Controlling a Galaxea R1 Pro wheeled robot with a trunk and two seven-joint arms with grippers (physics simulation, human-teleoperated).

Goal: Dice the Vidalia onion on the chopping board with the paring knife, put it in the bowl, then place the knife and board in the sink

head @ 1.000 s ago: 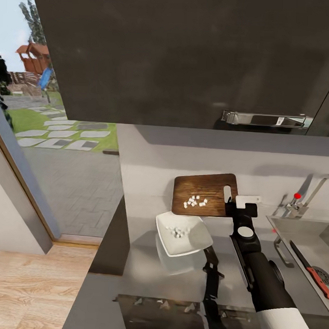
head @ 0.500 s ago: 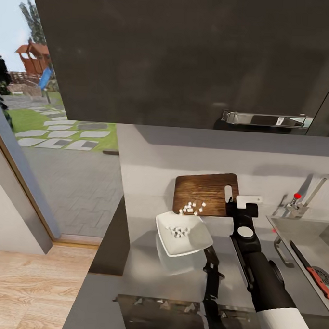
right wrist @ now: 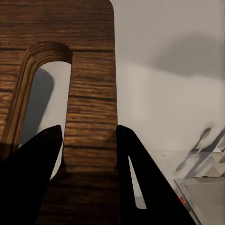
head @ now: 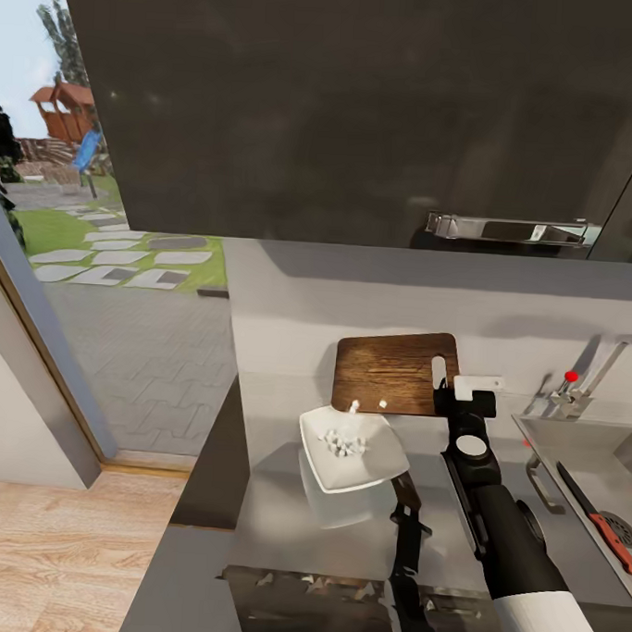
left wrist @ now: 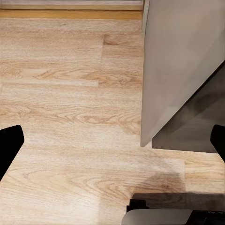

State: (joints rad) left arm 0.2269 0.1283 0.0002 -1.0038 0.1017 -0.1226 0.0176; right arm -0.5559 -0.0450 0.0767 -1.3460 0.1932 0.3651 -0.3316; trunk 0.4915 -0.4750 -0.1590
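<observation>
The rectangular brown wooden chopping board (head: pixel 394 371) is tilted, its far edge raised toward the wall and its near edge over the white squarish bowl (head: pixel 352 450). The right pincer (head: pixel 451 390) is clenched on the board's edge beside the slotted handle hole; in the right wrist view its two dark fingers (right wrist: pixel 133 178) sit either side of the strip of wood next to that slot (right wrist: pixel 44 93). Most of the tiny white cubes of diced onion (head: pixel 343 442) lie heaped in the bowl, while two pieces (head: pixel 368 405) sit at the board's low edge, just above the bowl's rim. The bowl rests on the smooth grey desk (head: pixel 278 518), near its left end.

To the right, the stainless steel sink (head: pixel 586 460) holds the paring knife (head: pixel 600 516) with its dark blade and red-orange handle, lying beside the round drain. The chrome tap with a red-tipped lever (head: pixel 572 380) stands behind the basin.

The left pincer (left wrist: pixel 112 145) hangs released, fingertips wide apart, over the pale wooden floor (left wrist: pixel 70 93) by the corner of a grey cabinet (left wrist: pixel 178 61).
</observation>
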